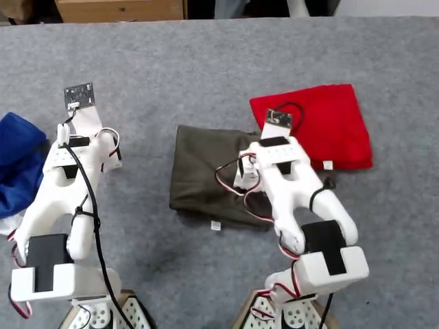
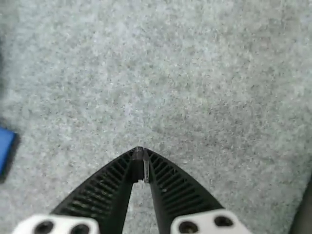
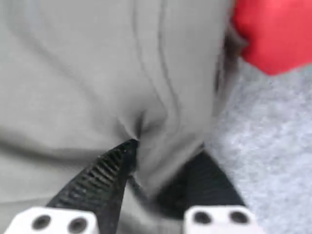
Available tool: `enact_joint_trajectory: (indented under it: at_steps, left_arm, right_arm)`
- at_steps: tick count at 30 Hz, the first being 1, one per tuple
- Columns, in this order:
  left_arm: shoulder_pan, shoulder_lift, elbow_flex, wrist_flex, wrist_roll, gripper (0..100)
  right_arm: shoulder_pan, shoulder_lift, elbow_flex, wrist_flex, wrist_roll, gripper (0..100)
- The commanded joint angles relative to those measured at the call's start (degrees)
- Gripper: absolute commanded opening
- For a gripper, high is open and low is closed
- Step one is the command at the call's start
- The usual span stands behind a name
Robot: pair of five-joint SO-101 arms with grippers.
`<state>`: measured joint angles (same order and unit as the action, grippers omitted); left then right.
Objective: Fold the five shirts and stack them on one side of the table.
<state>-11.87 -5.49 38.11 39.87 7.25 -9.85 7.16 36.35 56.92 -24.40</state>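
Grey felt counter (image 1: 206,62), high view: carries three shirts. Its far edge runs along the top, with a wooden box (image 1: 120,8) beyond it.
Left arm (image 1: 62,178), high view: stretched forward over bare felt on the left side, just beside the blue shirt (image 1: 17,154).
Blue shirt, high view: crumpled and unfolded at the counter's left edge, partly cut off by the frame.
Right arm (image 1: 295,185), high view: stretched forward across the olive shirt (image 1: 202,171), with its wrist above that shirt's far right corner.
Olive shirt, high view: folded to a rough rectangle at mid-counter, its right part covered by the arm.
Red shirt (image 1: 333,123), high view: folded flat on the right side, its near left corner close to the olive shirt. Contact cannot be judged from above.
Open room, high view: broad bare felt across the far half, and a clear lane between the left arm and the olive shirt.
Left pincer (image 2: 140,157), left wrist view: fingers closed tip to tip, holding nothing, above bare felt. A blue strip shows at the frame's edge.
Right pincer (image 3: 163,156), right wrist view: closed on a raised fold of the olive shirt, with cloth puckered between the fingers. The arm hides this grip from above.
Edges, right wrist view: the red shirt lies just beside the olive cloth's edge, with bare felt alongside.
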Motion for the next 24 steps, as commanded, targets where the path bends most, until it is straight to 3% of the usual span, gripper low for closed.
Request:
enact_joint_trajectory:
  at_steps: [1,8,14,24]
  left_arm:
    - [0.0,-0.3,-1.2,-1.1,0.8,3]
    - [0.0,-0.3,-1.2,-1.1,0.8,3]
    - [-0.1,-0.3,-1.1,-1.1,0.8,3]
    - [-0.4,-0.3,-1.1,-1.1,0.8,3]
  right_arm:
    - [-0.3,3.2,-1.4,1.5,0.8,3.1]
    - [-0.4,3.2,-11.1,9.2,1.4,1.2]
    - [0.6,3.2,-28.3,20.5,9.6,1.2]
    - [9.0,3.7,-53.3,28.4,23.8,1.2]
